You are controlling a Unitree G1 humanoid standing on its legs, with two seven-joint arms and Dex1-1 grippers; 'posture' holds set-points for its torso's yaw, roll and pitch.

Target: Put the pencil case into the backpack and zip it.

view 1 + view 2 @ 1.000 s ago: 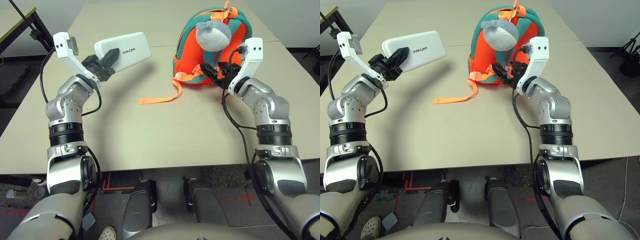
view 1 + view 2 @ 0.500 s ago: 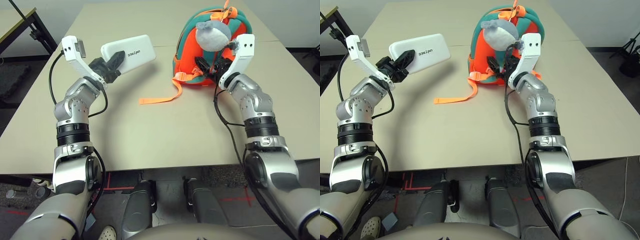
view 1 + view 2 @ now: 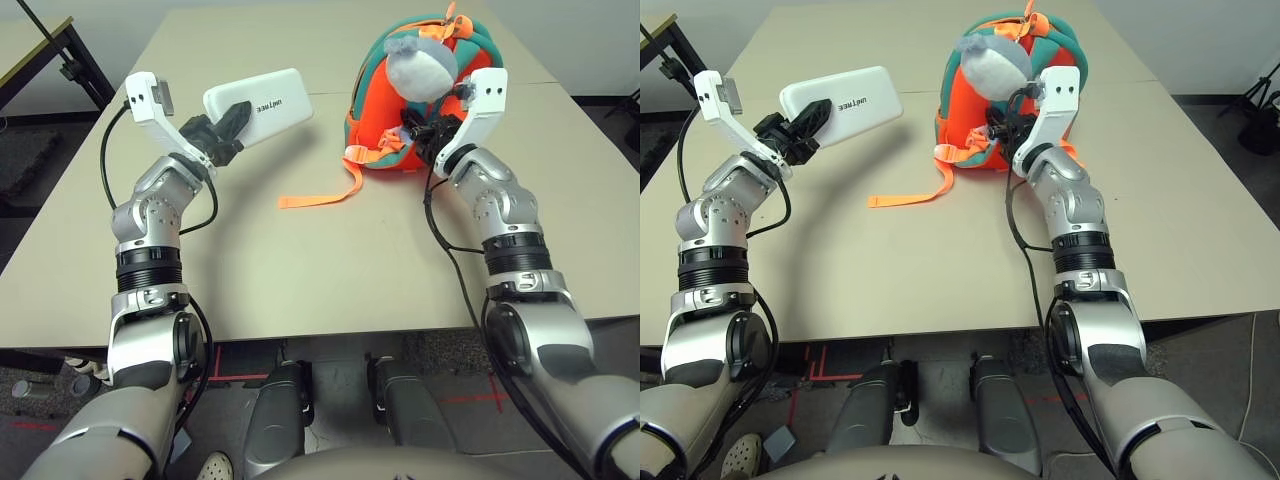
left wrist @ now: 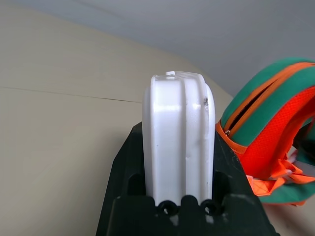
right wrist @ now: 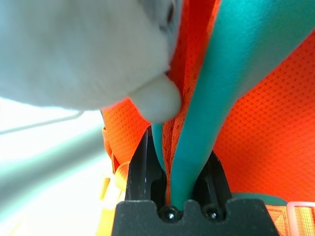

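Observation:
My left gripper is shut on one end of the white pencil case, holding it in the air above the left half of the table. In the left wrist view the pencil case stands edge-on between the black fingers. The orange and teal backpack stands at the far right of the table, a grey plush piece on its front. My right gripper is pressed against the backpack's front below the plush. In the right wrist view its fingers pinch a teal trim edge with orange fabric.
An orange webbing strap trails from the backpack onto the beige table toward the middle. A black stand rises beyond the table's left edge. The near half of the table is bare.
My right gripper moved in under the plush piece and closed on the backpack's teal edge. The left arm carried the pencil case slightly right, toward the backpack. The plush has tipped a little left.

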